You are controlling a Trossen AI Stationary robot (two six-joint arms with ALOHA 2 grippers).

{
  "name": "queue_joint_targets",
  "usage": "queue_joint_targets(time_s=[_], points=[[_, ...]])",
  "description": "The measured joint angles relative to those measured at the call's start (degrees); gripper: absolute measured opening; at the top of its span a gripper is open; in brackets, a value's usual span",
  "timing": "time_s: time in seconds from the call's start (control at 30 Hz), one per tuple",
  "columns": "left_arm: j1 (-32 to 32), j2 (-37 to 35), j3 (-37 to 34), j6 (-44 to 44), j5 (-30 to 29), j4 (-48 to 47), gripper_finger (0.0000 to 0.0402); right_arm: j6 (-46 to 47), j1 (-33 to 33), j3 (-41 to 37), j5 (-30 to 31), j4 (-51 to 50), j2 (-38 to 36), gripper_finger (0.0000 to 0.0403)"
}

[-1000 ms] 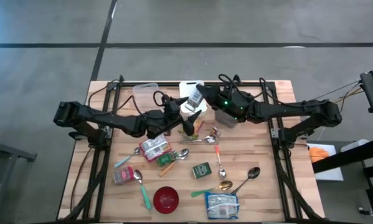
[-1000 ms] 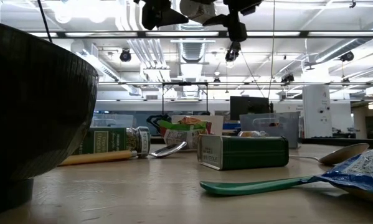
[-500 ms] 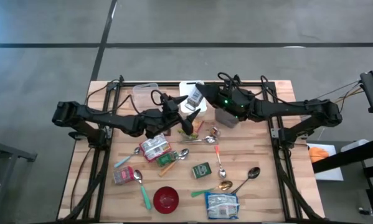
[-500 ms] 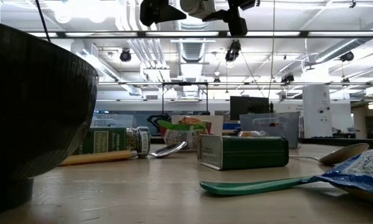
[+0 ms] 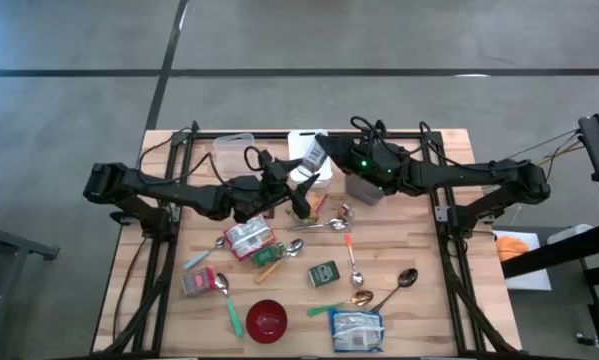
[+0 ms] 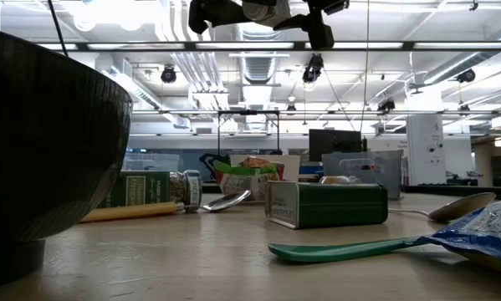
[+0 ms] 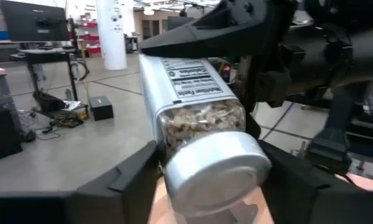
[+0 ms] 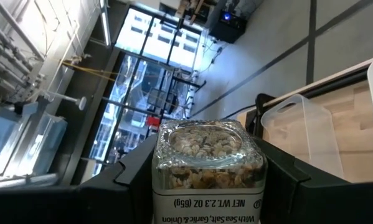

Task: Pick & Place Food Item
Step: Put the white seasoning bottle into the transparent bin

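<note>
Right tool [image 5: 324,160] clenched on spice jar [image 5: 313,155], holding it in air near desk [image 5: 429,250] far edge, above white container [image 5: 301,172]. My left tool [image 5: 297,193] at jar's metal-cap end [image 7: 214,168], fingers [image 7: 121,180] either side of cap; contact I cannot tell. Jar shows nuts or flakes, printed label. Desk below carries green tin [image 5: 324,273], spoons [image 5: 355,268], red bowl [image 5: 266,319], packets [image 5: 357,331]. Beyond: grey concrete floor [image 5: 379,40].

Pretty clearly a robotics lab or big industrial workspace. Polished concrete floor [image 5: 379,40] with dark seam lines, exposed ceiling ducts [image 6: 258,71] and strip lights [image 6: 451,46] overhead, monitors [image 6: 332,142] and a white pillar [image 6: 424,146] out back. The wooden table [image 5: 419,270] sits in a black metal frame [image 5: 159,250], not home furniture.
</note>
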Motion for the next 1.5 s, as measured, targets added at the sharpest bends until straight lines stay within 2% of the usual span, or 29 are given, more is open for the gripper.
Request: queue_joint_targets(time_s=[0.07,0.43,0.57,0.83,1.0,1.23,1.37,1.5], points=[[0.1,-0.1,0.0,0.0,-0.8,0.0,0.0195,0.1,0.0,0.0,0.5,0.0,0.0,0.0187],[0.1,-1.2,0.0,0.2,-0.1,-0.4,0.0194,-0.1,0.0,0.0,0.0,0.3,-0.1,0.0187],[0.1,-2.3,0.0,0.2,0.5,-3.2,0.0194,-1.2,0.0,0.0,-0.4,0.4,-0.1,0.0189],[0.0,-7.3,0.0,-5.0,4.3,-9.8,0.0194,-3.6,0.1,0.0,-1.7,0.0,0.1,0.034],[0.0,-10.0,0.0,-7.2,3.7,-14.1,0.0194,-4.1,-0.3,0.0,-0.9,0.2,0.1,0.0364],[0.8,-15.4,0.2,-16.0,3.8,-27.1,0.0194,-9.6,-1.0,0.0,-0.7,-1.4,-1.4,0.0367],[3.2,-18.0,3.7,-22.1,4.0,-42.0,0.0194,-11.1,-1.0,-0.1,-0.8,-6.4,-3.2,0.0367],[7.7,-17.8,11.1,-24.7,6.1,-59.6,0.0194,-13.0,-1.1,-0.1,-1.1,-11.7,-5.4,0.0368]])
